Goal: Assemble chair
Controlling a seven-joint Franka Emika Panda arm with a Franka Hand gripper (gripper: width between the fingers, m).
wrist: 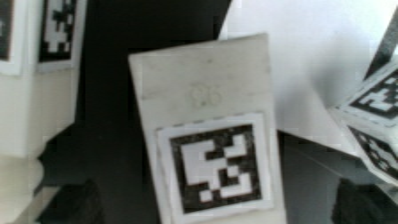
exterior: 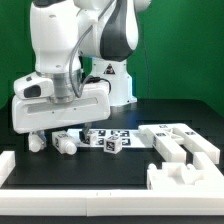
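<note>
My gripper hangs low over the table at the exterior view's left, above a cluster of small white chair parts. In the wrist view a flat white chair bar with a black-and-white tag on it lies straight between the jaws. My gripper is open. Its dark fingers stand on either side of the bar, with a dark gap on each side. A small tagged white block lies just beside the cluster. A large stepped white chair piece rests at the exterior view's right.
The marker board lies flat to the left of the stepped piece. Low white border rails run along the table's left and front edges. The robot's white base stands at the back. More tagged white parts crowd the edges of the wrist view.
</note>
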